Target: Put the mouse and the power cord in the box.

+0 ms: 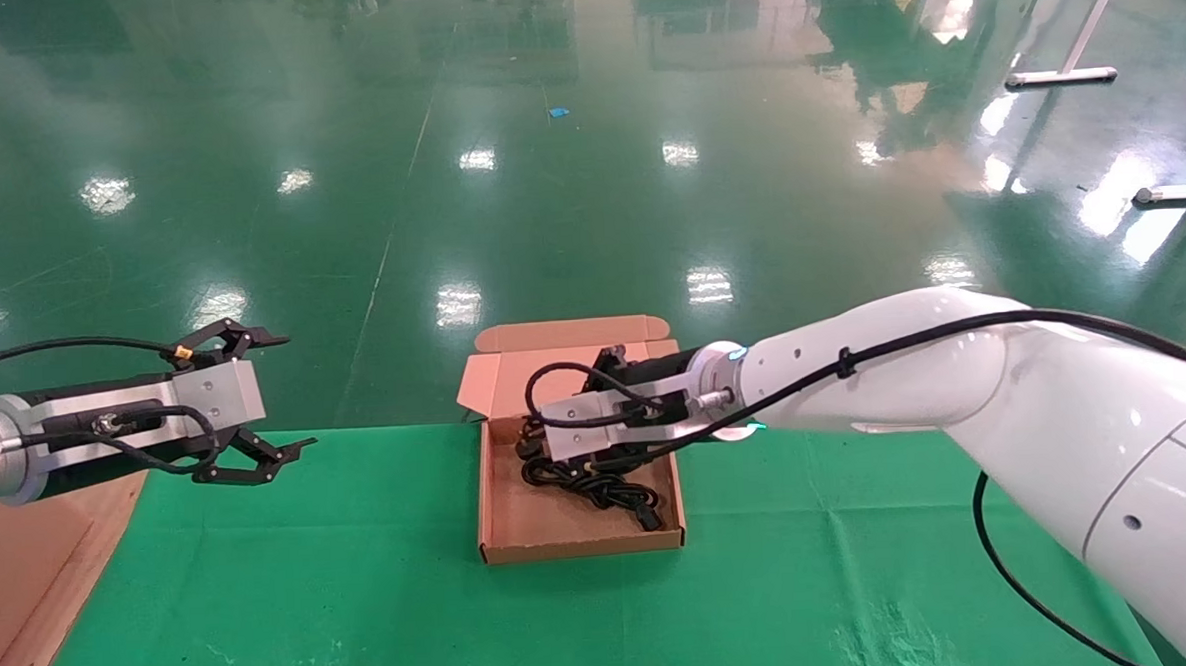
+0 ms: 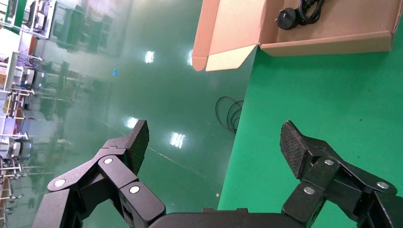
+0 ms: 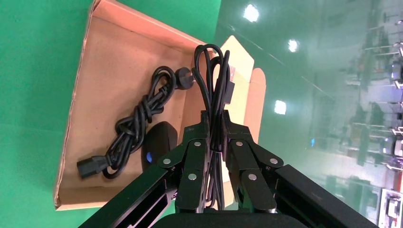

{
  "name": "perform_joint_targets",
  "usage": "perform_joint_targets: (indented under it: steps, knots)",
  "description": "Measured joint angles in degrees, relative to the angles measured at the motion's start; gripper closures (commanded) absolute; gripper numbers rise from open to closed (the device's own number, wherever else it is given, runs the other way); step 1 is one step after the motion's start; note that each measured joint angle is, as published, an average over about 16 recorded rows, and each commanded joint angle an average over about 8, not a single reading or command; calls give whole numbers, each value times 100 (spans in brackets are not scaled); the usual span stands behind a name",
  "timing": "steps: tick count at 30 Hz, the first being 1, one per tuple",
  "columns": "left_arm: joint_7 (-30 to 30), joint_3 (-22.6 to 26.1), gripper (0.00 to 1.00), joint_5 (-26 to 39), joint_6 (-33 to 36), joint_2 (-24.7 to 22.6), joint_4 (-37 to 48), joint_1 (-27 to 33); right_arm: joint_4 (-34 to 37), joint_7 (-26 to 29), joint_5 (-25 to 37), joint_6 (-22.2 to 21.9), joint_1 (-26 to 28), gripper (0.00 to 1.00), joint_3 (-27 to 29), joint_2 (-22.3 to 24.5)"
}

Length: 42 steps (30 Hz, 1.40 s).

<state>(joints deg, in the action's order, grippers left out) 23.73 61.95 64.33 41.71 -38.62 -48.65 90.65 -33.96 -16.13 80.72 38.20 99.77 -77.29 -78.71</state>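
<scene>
Over the shallow brown cardboard box (image 1: 582,534), near the middle of the green-covered table (image 1: 365,603), hangs the right gripper (image 3: 217,137), jaws pinched together on the folded loops of the thin black mouse cable (image 3: 215,85). Inside the box, flat on its floor, lies the thick black power cord (image 3: 138,121), knotted into a bundle with 1 chunky plug near the open lid and the other near the front wall. Just beside that bundle, also on the box floor, rests the small black oval mouse (image 3: 159,142), its blue mark facing up and its body partly hidden behind the right gripper's linkage. Off to the robot's left, well apart from the box, hovers the left gripper (image 2: 214,142), fingers spread wide with nothing between them, seemingly idle at the table's edge. Judging by how things lie: cord delivered, mouse body down, only the gathered cable left to release, so the task looks close to done. Next move likely calls for lowering the cable loops a little so they land within the walls rather than draped over the hinged lid, then parting the jaws and lifting straight up to avoid snagging a loop and dragging the mouse out.
</scene>
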Motion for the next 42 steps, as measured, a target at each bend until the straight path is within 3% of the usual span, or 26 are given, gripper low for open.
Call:
perform_joint_targets:
  steps: [24,42]
  knots:
    - [-71,-96,0,-49,91,6,-56,-55,-50,38,-25,105,-44,0,133,82]
    - [-925,-1232,0,-605,1179,96,-672,-775,-1017,696,-978,1259,-979,0,1623,1144]
